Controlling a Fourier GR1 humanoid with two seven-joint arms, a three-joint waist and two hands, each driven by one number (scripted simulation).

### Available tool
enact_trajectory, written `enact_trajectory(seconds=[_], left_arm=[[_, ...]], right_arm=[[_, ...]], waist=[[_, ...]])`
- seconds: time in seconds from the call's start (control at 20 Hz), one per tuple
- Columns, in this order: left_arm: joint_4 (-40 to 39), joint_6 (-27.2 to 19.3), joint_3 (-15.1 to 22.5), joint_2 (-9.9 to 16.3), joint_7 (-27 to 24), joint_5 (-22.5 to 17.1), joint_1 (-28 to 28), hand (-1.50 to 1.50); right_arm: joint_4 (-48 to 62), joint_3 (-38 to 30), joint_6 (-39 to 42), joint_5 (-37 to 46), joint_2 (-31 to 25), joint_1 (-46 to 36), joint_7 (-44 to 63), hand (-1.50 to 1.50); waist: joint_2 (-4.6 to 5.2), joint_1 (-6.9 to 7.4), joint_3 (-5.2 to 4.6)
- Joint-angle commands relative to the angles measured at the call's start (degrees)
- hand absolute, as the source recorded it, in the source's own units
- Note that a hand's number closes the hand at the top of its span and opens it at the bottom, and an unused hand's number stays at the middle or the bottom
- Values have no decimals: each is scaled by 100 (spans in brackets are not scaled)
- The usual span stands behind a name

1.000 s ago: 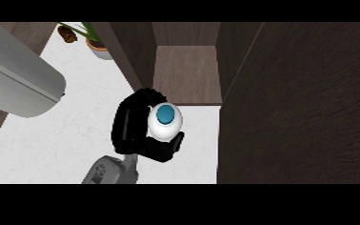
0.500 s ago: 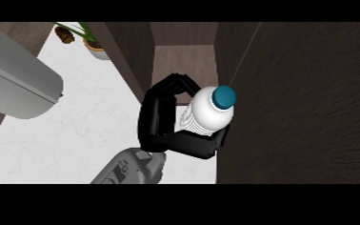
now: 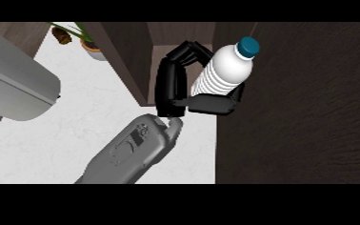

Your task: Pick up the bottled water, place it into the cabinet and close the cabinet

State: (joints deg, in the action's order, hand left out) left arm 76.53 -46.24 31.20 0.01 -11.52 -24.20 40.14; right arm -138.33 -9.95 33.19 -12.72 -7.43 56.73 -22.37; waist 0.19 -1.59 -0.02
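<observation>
The bottled water (image 3: 221, 74) is up off the counter, held at the mouth of the cabinet (image 3: 134, 57). It is a white, ribbed bottle with a blue cap (image 3: 247, 46), and it leans: its long axis runs from the base, down by the hand, up and away to the right, so the cap points toward the far right, against the dark wood of the cabinet's open door (image 3: 288, 105).

A black hand (image 3: 175, 83) is wrapped round the lower body of the bottle. Its fingers curl over the far side and its thumb crosses the near side just under the ribs, so the bottle is grasped between them. The grey forearm (image 3: 134, 150) behind it comes in from the near edge over the white counter (image 3: 63, 133). Which arm it is I cannot say for certain; I take it for the left, the only one I can see.

Left of the cabinet's side wall, at the far edge of the counter, stands a potted plant (image 3: 90, 45). A large grey rounded object (image 3: 25, 88) fills the left edge.
</observation>
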Motion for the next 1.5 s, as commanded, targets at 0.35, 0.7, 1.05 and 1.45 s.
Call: enact_trajectory(seconds=[0.35, 0.7, 1.05, 1.45], left_arm=[[-1390, 84, -130, -1, -283, -139, 617, 150], [-2438, 472, -527, -1, -886, -369, 685, 150], [-3687, 1030, -1374, -1, -1624, -835, 1277, 150], [-4986, 623, -953, -1, -1641, -344, 2030, 150]], right_arm=[[-962, -400, 71, -1127, -81, 347, 582, -150], [-527, -230, -33, -1008, 91, -105, 576, -150], [-599, -174, 154, -890, 88, -11, 571, -150], [-523, -163, 166, -992, -33, -203, 663, -150]], waist=[[9, 31, -6], [36, 26, -6], [67, -106, -9], [83, -100, -5]])
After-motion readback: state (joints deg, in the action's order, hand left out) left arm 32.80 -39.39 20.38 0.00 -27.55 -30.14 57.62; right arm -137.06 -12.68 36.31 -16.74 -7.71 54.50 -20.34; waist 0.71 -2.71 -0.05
